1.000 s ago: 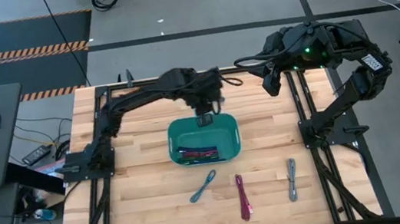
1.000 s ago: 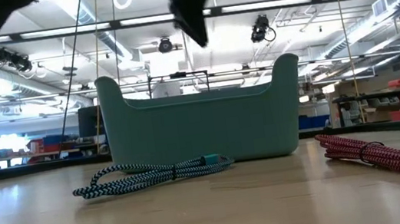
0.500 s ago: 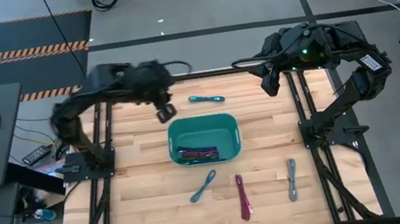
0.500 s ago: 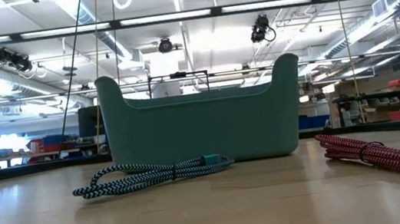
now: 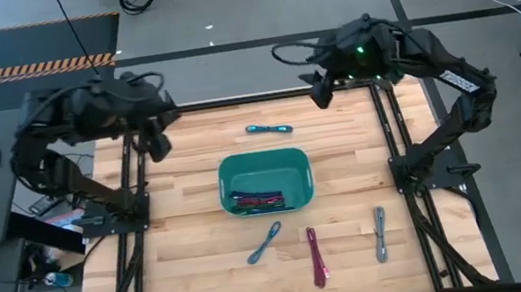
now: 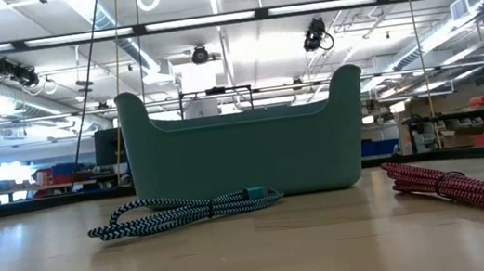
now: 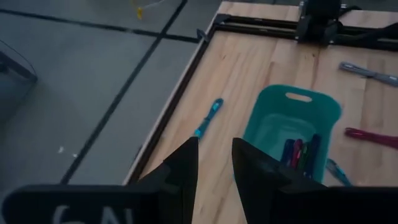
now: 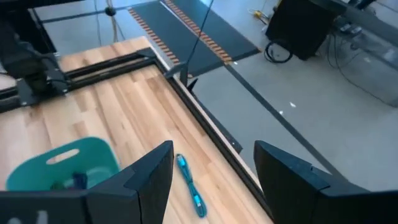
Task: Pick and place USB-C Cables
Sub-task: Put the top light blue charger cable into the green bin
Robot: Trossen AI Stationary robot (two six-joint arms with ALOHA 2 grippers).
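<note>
A teal bin [image 5: 262, 156] sits mid-counter [image 5: 183, 247] holding several USB-C cables [image 5: 258, 202]. One cyan cable [image 5: 268, 129] lies beyond the bin near the far edge; a blue-striped cable [image 5: 264, 243], a magenta cable [image 5: 314, 256] and a grey cable [image 5: 380, 233] lie on the near side. The left end effector [image 5: 156, 145] hangs over the far-left edge with a narrow gap between its fingers, empty — the right end effector [image 5: 319, 94], about half open, holds nothing.

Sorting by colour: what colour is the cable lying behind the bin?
Cyan cable, clearest in the right wrist view.
</note>
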